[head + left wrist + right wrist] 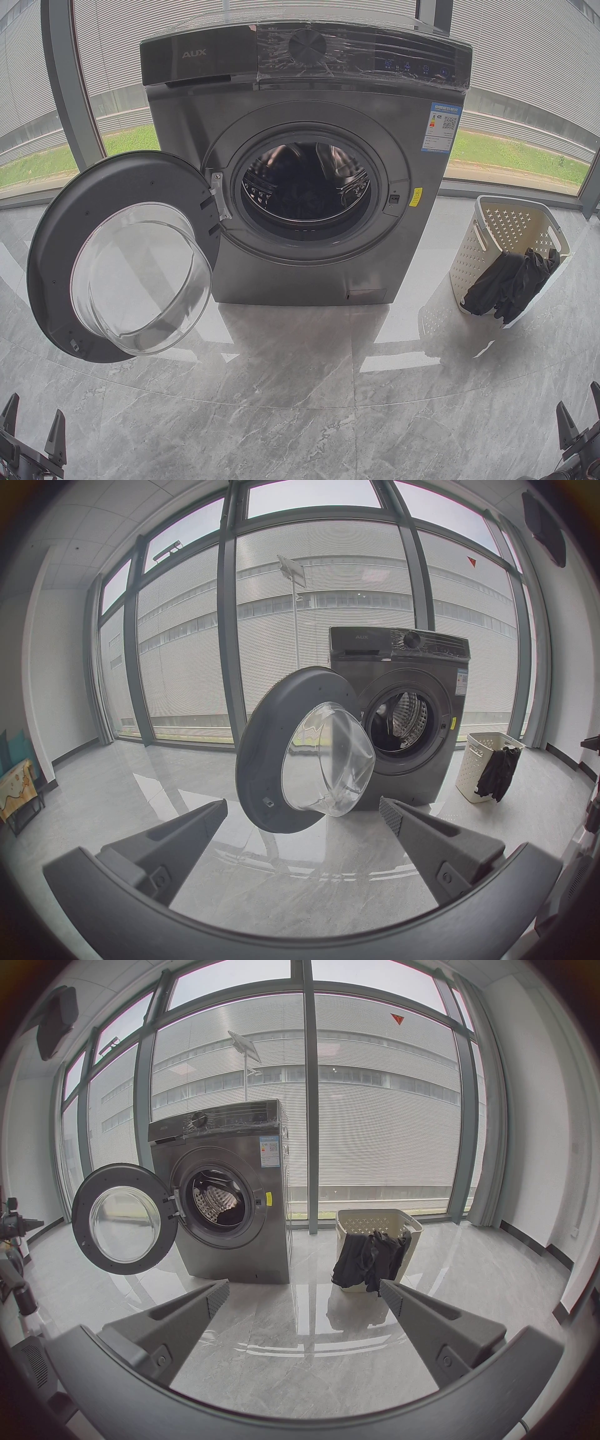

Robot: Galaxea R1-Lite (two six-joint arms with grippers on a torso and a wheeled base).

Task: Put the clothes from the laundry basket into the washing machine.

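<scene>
While left claw (303, 804) and right claw (303, 1285) gape, door (81, 219) stands wide; clothes (509, 281) overhang basket (465, 262).

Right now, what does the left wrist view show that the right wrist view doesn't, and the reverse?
Left wrist view: the open left gripper and a small cloth-covered stand by a side wall. Right wrist view: the open right gripper and the side of the washing machine. Both: its door swung open, and the laundry basket with dark clothes hanging over its rim.
</scene>
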